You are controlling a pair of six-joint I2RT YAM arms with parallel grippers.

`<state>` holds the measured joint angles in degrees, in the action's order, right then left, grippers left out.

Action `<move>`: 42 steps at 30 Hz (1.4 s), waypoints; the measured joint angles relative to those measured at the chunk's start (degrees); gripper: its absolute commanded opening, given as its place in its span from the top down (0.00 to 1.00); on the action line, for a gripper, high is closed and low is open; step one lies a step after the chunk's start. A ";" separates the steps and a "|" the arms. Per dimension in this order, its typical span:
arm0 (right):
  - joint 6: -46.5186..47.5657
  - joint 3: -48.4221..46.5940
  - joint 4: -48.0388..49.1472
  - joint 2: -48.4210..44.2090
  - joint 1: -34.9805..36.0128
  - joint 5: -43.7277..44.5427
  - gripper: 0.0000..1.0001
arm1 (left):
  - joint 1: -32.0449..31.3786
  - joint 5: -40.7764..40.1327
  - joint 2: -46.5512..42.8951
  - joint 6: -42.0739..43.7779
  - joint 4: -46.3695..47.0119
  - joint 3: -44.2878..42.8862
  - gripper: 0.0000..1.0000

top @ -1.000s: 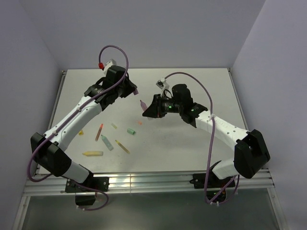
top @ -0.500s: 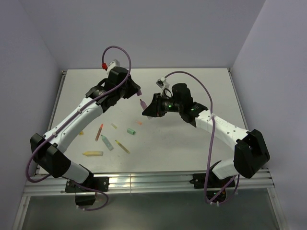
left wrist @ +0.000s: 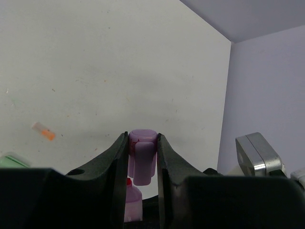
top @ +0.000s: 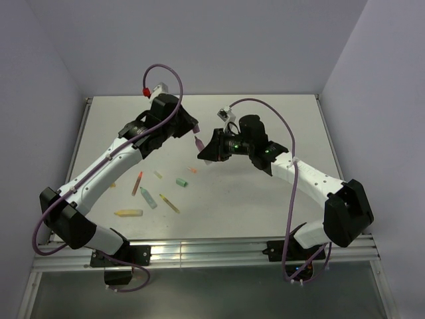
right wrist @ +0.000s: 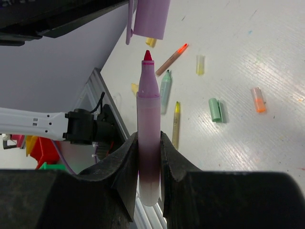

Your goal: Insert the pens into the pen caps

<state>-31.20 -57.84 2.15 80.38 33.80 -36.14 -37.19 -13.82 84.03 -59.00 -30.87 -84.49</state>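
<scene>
My left gripper (left wrist: 143,143) is shut on the purple pen cap (left wrist: 143,160), held in the air with its open end towards the pen. My right gripper (right wrist: 148,143) is shut on the pink-purple pen (right wrist: 148,114), whose red tip points up at the cap (right wrist: 151,19) with a small gap between them. In the top view both grippers meet above the table's middle, left (top: 192,130) and right (top: 203,155), with the pen (top: 198,143) between them. The orange-red pen (top: 137,183), mint green pen (top: 149,198), olive-yellow pen (top: 169,203) and yellow pen (top: 128,212) lie on the table.
A green cap (top: 181,182), an orange cap (top: 194,170) and a yellow cap (top: 158,175) lie loose on the white table (top: 265,199) near the pens. Another small yellow-orange piece (top: 111,184) lies at the left. A metal rail (top: 199,252) runs along the near edge.
My left gripper has moved right with the purple cap, towards the pen tip. My right gripper has held the pen almost still.
</scene>
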 measured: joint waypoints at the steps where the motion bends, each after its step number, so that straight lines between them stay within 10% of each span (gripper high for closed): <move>1: -0.09 0.00 0.02 0.00 -0.15 -0.04 1.00 | -0.07 0.02 0.00 -0.20 0.00 0.00 1.00; 42: -0.68 0.00 -0.09 -0.74 -1.97 -0.33 1.00 | -0.79 -0.02 -0.52 -0.42 1.09 0.90 1.00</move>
<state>-31.88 -57.84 2.07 79.64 31.83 -36.47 -37.98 -13.85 83.50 -59.42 -29.78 -83.59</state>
